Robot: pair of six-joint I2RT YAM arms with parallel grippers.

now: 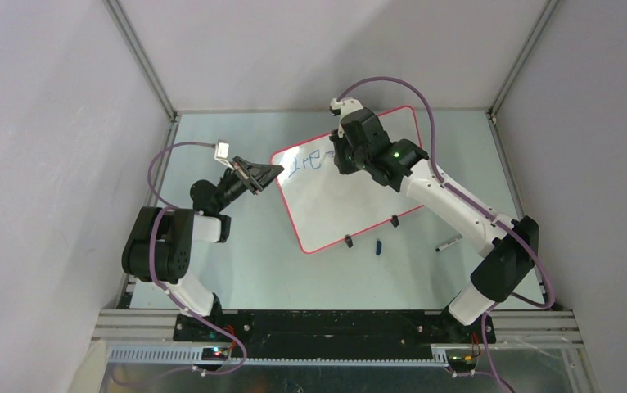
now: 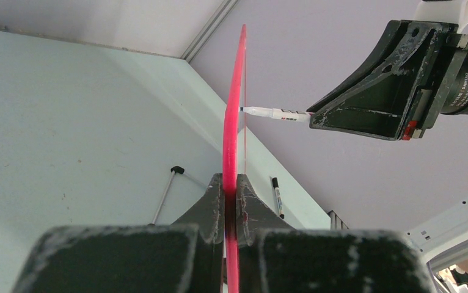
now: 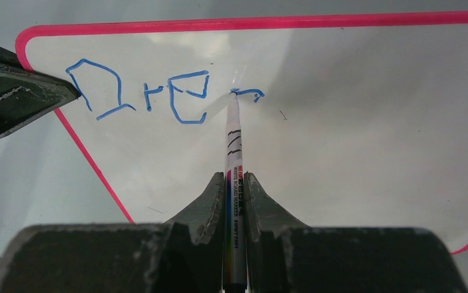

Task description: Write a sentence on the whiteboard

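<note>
The whiteboard (image 1: 335, 196), white with a red-pink rim, stands tilted on two black clip feet. My left gripper (image 1: 271, 173) is shut on its left rim; in the left wrist view the rim (image 2: 234, 122) runs edge-on between the fingers (image 2: 210, 210). My right gripper (image 1: 341, 157) is shut on a white marker (image 3: 234, 183), whose tip touches the board. The sentence (image 3: 140, 91) reads "Dre" in blue, with a short fresh stroke (image 3: 248, 93) at the tip. The marker (image 2: 274, 113) and right gripper (image 2: 390, 91) also show in the left wrist view.
A blue marker cap (image 1: 379, 246) lies on the table in front of the board. A second marker (image 1: 448, 243) lies to the right of it, also in the left wrist view (image 2: 277, 196). Grey enclosure walls stand on three sides.
</note>
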